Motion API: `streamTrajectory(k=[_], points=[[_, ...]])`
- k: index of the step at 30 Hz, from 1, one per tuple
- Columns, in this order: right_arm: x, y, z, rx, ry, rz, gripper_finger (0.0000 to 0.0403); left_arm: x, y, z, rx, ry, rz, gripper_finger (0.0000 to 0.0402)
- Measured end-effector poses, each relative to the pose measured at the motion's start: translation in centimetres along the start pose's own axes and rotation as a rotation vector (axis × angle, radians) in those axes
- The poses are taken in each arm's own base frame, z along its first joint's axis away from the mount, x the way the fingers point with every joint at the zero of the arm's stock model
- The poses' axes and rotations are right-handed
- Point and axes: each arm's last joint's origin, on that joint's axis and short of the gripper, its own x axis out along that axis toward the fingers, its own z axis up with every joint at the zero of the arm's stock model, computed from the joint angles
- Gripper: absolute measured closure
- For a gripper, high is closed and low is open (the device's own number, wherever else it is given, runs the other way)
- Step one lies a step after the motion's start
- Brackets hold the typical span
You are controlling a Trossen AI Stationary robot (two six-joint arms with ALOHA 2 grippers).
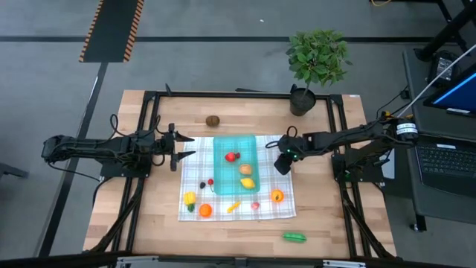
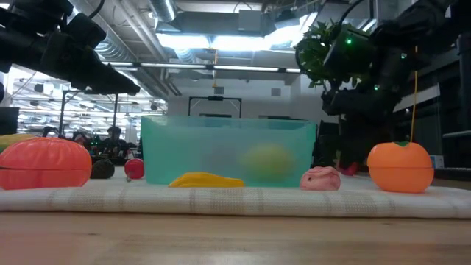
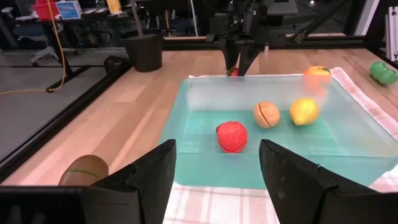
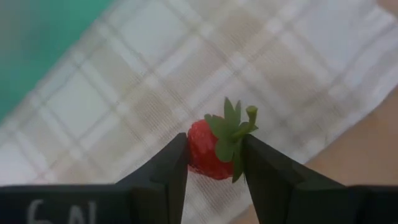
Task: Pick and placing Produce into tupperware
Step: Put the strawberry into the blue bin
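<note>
The teal tupperware (image 1: 236, 165) sits on the checked cloth (image 1: 286, 210) and holds a red fruit (image 3: 231, 135), a brown one (image 3: 266, 114) and a lemon (image 3: 303, 111). More produce lies on the cloth near its front edge: an orange (image 1: 277, 196), a banana (image 1: 233, 206), a pink piece (image 2: 321, 177) and an orange-red tomato (image 2: 44, 163). My right gripper (image 1: 282, 161) hovers just right of the tupperware, shut on a strawberry (image 4: 214, 149). My left gripper (image 1: 182, 150) waits open, left of the tupperware. My right gripper pinches the red body of the strawberry (image 4: 198, 149) between its two fingers, one on either side. Its green leafy cap (image 4: 231, 132) faces the wrist camera. The fingers slant down from the table's right. The strawberry is lifted clear above the cloth's right part.
A brown kiwi (image 1: 213, 120) lies on bare wood behind the cloth, and a green vegetable (image 1: 294, 237) lies near the front edge. The potted plant (image 1: 316, 63) stands at the far right. Bare wood shows left and right of the cloth.
</note>
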Motion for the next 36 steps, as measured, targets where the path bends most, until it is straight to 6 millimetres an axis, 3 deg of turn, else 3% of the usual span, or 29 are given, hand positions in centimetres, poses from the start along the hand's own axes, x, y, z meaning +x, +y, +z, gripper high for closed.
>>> streamTrajectory(k=[9, 18, 27, 36], points=[[-3.2, 0.1, 0.7, -0.126, -0.131, 0.075, 0.0266, 0.0, 0.0, 0.0, -0.001, 0.000, 0.000, 0.0178], [-7.0, -2.0, 0.9, -0.229, -0.296, 0.094, 0.0266, 0.0, 0.0, 0.0, -0.004, -0.001, 0.000, 0.0178], [-8.1, -3.7, -1.0, -0.302, -0.484, 0.137, 0.0276, 0.0, 0.0, 0.0, -0.009, -0.001, 0.000, 0.0178], [-7.5, -4.0, -2.8, -0.407, -0.717, 0.398, 0.0299, 0.0, 0.0, 0.0, -0.009, -0.002, 0.000, 0.0178]])
